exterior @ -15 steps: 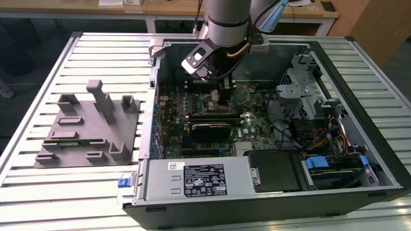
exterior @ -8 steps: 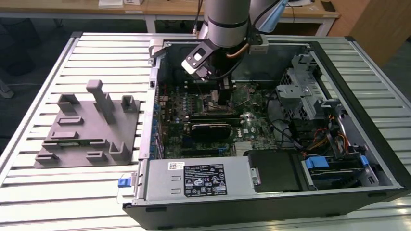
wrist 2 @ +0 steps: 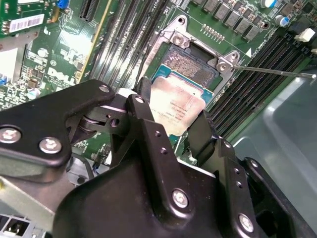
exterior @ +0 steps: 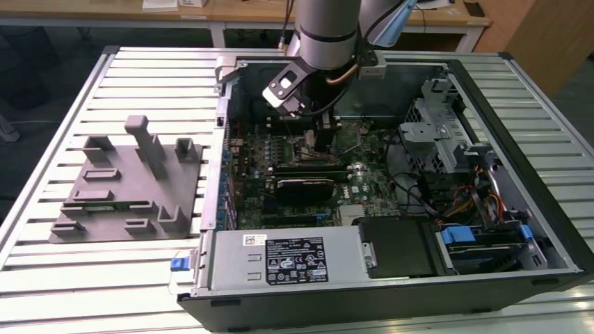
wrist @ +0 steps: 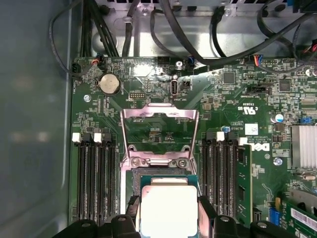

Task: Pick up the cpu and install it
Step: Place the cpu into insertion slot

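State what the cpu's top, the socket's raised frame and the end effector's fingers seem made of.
cpu: top looks like matte silvery metal, softly reflecting light; its thin green edge suggests circuit board.
Raised frame: bare shiny metal, probably steel, with bright glints.
Fingers of the end effector: matte black, fastened with screws; plastic or coated metal, cannot tell which.

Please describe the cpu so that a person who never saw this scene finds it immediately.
Inside the open computer case, on the green motherboard, look between the black memory slots. The cpu is the silvery square plate gripped by the black gripper.
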{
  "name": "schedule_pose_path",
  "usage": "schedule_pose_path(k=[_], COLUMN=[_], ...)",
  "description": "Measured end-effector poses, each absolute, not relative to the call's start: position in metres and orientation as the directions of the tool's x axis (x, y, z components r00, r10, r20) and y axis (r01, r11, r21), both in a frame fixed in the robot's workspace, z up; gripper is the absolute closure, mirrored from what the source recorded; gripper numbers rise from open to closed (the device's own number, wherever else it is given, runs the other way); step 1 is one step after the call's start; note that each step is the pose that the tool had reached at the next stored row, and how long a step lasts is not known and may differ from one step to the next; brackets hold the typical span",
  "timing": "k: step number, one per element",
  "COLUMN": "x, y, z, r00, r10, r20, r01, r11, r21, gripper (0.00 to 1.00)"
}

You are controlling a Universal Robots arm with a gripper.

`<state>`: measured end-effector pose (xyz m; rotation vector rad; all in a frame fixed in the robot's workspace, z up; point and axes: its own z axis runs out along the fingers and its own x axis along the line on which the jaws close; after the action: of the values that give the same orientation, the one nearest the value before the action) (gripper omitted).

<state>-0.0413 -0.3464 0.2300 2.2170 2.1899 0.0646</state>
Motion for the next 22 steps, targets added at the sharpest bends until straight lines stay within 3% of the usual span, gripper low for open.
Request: schedule_pose_path(k=[22], x=[-0.042], y=[-0.345], z=[0.215], r00=[-0.003], r10=[1.000], r20=[0.010], r01=[0.999], r11=[0.002], r21=[0.047], gripper=[0.46])
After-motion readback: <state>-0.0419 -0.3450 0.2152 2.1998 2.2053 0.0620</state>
